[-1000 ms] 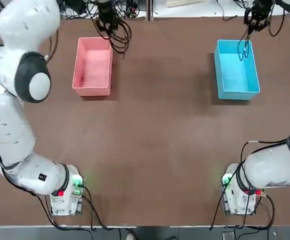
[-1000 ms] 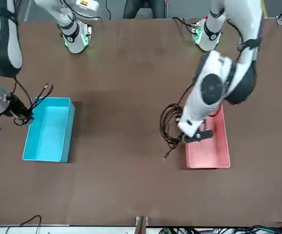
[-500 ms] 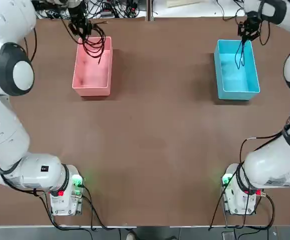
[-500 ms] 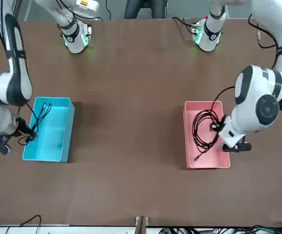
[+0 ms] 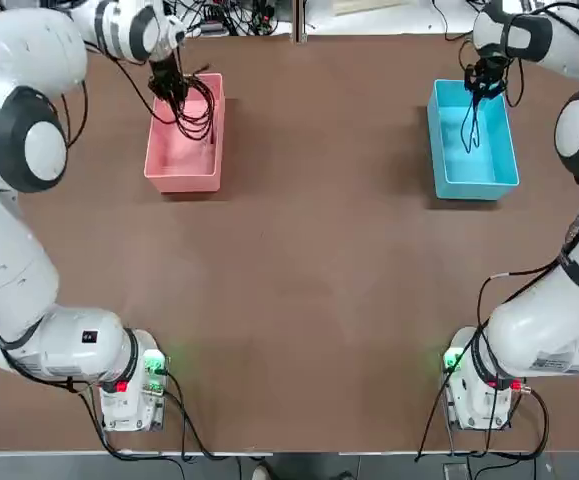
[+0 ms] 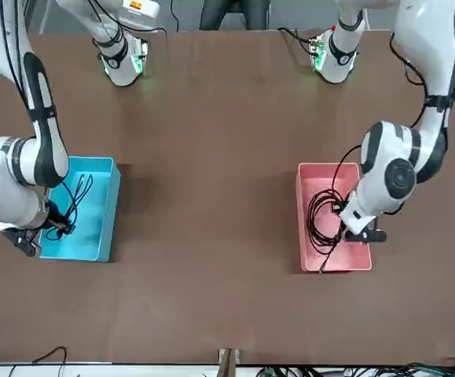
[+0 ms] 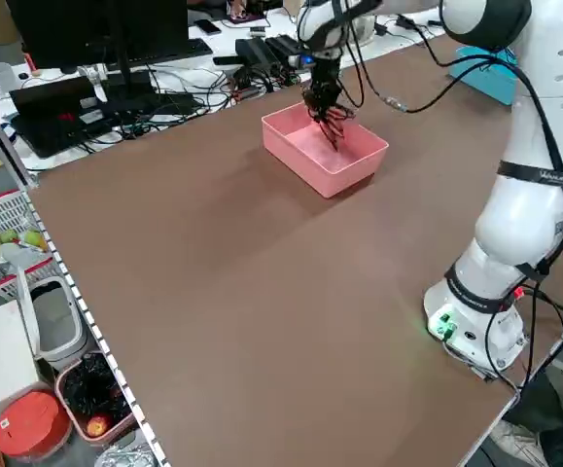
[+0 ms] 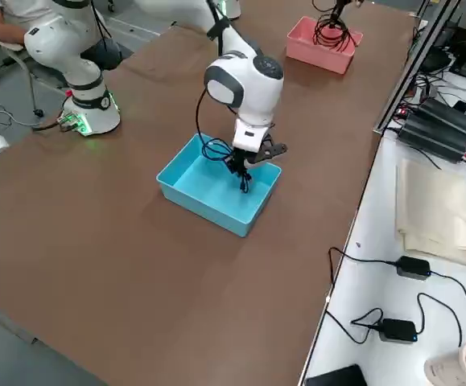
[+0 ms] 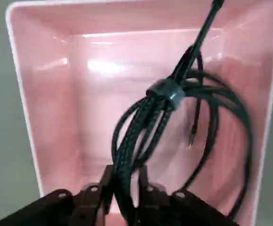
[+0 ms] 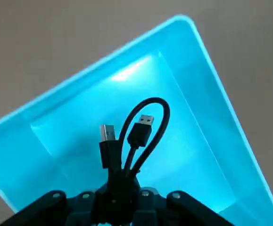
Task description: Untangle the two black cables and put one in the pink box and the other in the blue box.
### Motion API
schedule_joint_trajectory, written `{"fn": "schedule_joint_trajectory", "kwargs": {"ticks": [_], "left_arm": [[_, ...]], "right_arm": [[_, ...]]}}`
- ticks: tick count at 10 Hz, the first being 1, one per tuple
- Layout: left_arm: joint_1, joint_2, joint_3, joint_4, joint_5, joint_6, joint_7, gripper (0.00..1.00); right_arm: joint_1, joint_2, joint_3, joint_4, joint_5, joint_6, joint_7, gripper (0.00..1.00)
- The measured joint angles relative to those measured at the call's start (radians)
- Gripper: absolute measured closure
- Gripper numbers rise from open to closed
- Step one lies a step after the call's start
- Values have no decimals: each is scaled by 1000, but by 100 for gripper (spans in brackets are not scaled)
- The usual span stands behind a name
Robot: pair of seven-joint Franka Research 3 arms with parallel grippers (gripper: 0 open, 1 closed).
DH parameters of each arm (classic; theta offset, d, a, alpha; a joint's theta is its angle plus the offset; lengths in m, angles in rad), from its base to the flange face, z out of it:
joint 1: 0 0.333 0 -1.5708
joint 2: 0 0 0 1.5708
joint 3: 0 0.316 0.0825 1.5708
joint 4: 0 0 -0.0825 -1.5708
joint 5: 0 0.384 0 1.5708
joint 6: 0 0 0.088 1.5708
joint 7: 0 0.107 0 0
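Counter (image 5: 319, 280): the broad brown surface beneath both my pincers, carrying the two boxes.

Pink box (image 5: 184, 180): open-topped, directly below my left pincer (image 9: 127, 168), which hangs over its interior. Blue box (image 5: 474, 180): of like form, well apart from the pink one, directly below my right pincer (image 10: 122, 183).

First black cable (image 9: 248, 141): a large coil at my left pincer, its loops spreading out beside and beyond the tips, over the pink box. Second black cable (image 10: 167, 115): a smaller bundle rising in a bend from between the tips of my right pincer, above the floor of the blue box.

Left pincer: parted, with pink showing between its fingers; strands of the coil lie between and across them. Right pincer: clenched on the second cable.

Small parts: a dark band (image 9: 167, 92) gathers the coil just beyond the left tips; two metal-ended plugs, one upright (image 10: 110, 153) and one leaning (image 10: 139, 134), project just beyond the right tips.

Step in hand, as I judge it: placing, the cables being already separate. Next, the left pincer should clear the strands without dragging the coil out; the right should lower slightly, then release.
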Motion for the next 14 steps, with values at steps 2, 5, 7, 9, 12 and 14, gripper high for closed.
{"fn": "schedule_joint_trajectory", "kwargs": {"ticks": [2,5,7,9,12,14], "left_arm": [[9,-8,3,6,1,7,-14,40],[19,-70,5,24,1,-1,-43,0],[38,-170,6,31,4,-65,-42,0],[67,-239,6,73,4,-172,-39,0],[68,-249,8,283,-7,-454,-22,0],[60,-255,32,353,-82,-530,16,0]], "right_arm": [[1,0,2,-15,0,7,-2,79],[3,-1,5,-16,0,10,-3,33],[7,-11,9,-14,0,12,-7,3],[20,-62,12,0,-2,-38,-93,0],[23,-168,10,121,-2,-283,-282,0],[23,-201,11,256,-2,-443,-381,0]]}}
